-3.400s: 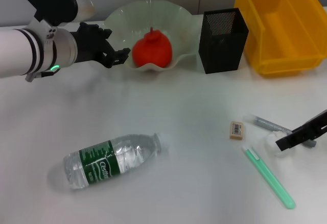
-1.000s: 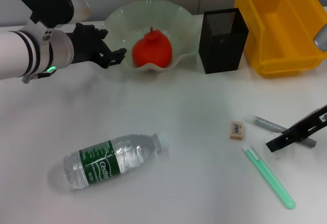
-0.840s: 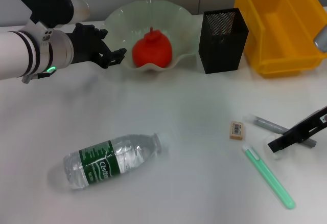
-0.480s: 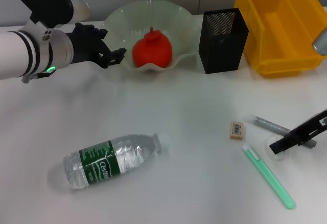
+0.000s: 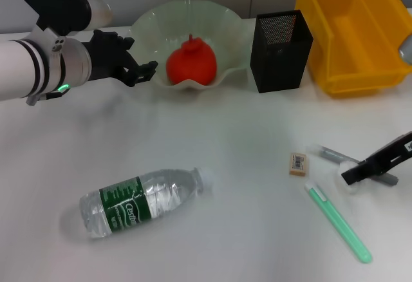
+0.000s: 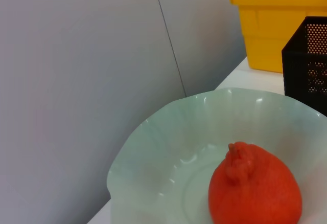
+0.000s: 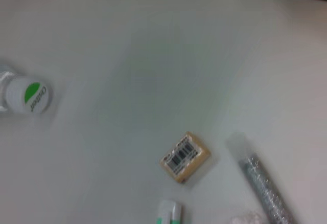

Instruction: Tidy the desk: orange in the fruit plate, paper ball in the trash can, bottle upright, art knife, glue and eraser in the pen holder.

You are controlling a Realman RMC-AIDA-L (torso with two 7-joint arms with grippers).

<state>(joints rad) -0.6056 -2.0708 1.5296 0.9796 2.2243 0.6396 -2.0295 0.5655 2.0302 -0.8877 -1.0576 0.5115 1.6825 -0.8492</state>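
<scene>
The trash can fills the desk's far right corner, with the pen holder just beside it toward the middle and the fruit plate next along the far edge, the orange already in it. The bottle lies on its side toward the near left, cap pointing to the middle, well apart from both arms.

The left gripper hovers at the plate's outer rim, fingers parted and holding nothing.

The right gripper sits low by the desk's right edge, directly over a small white crumpled thing, probably the paper ball, with the grey glue stick touching or just beside it; whether its fingers are open or closed I cannot tell. The green art knife lies just nearer, running toward the near right corner. The eraser lies inward of these, with bare desk around it. The right arm is much nearer this cluster, and the route to the can looks open.
</scene>
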